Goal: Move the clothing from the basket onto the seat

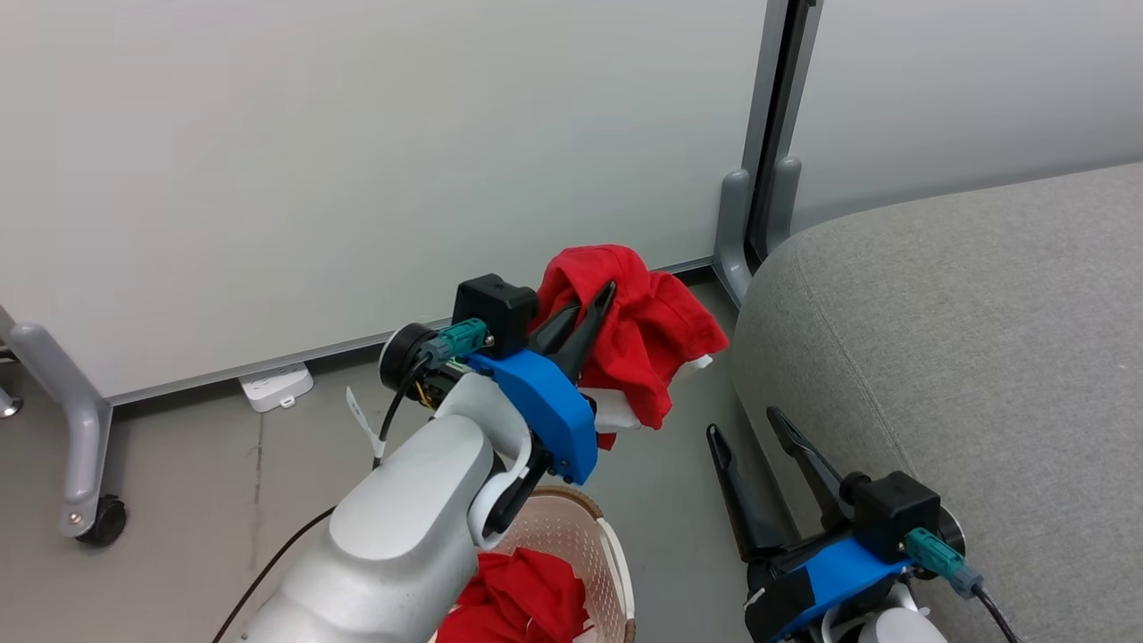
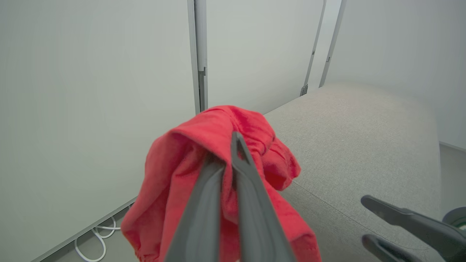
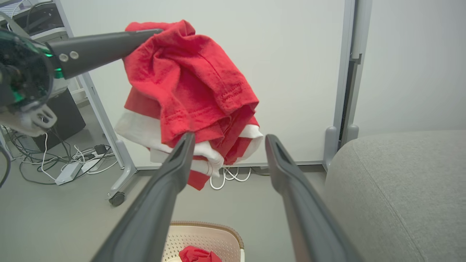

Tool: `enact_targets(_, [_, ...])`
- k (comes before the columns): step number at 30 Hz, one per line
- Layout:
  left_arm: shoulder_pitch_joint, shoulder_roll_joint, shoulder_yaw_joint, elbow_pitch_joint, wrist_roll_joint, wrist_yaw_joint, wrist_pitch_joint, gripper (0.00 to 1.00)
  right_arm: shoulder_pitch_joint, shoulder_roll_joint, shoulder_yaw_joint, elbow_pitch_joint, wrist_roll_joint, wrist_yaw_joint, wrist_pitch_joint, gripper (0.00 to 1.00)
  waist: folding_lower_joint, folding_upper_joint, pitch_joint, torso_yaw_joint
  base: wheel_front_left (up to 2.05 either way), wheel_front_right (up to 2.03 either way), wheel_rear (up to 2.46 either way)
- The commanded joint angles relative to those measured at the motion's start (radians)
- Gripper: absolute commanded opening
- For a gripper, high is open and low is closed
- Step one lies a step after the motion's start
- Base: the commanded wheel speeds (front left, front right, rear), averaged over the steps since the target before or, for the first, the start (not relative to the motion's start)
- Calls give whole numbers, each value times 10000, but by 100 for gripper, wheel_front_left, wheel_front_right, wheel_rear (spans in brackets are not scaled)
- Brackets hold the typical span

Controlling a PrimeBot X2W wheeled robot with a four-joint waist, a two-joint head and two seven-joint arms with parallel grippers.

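The left gripper (image 1: 594,299), clamped on one red garment (image 1: 652,339), holds it in the air above the basket (image 1: 616,554), not yet on the seat (image 1: 964,339), while more clothing (image 1: 527,598) lies in the basket and the right gripper (image 1: 745,421) gapes wide, empty.

Beyond the left gripper (image 1: 594,299) stood pale partition panels (image 1: 357,161) on grey castored legs (image 1: 85,438). Below it and to its left lay a grey floor (image 1: 205,473), with a white power strip (image 1: 275,386) against the panel's foot.
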Motion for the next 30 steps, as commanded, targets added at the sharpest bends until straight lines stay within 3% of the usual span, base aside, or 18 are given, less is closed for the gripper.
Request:
enact_targets(1, [-108, 28, -154, 20, -177, 92, -42, 0, 148, -34, 31, -68, -24, -3, 57, 100, 0, 0, -25, -28, 0, 0, 0])
enact_targets(17, [-372, 26, -1345, 366, -1302, 425, -301, 0, 93, -33, 487, -221, 341, -3, 286, 100, 0, 0, 14, 56, 0, 0, 0])
enact_targets(30, [-743, 24, -2208, 244, -2067, 528, -491, 0, -1869, -32, 1416, 1479, 579, -3, 798, 100, 0, 0, 20, 232, 0, 0, 0])
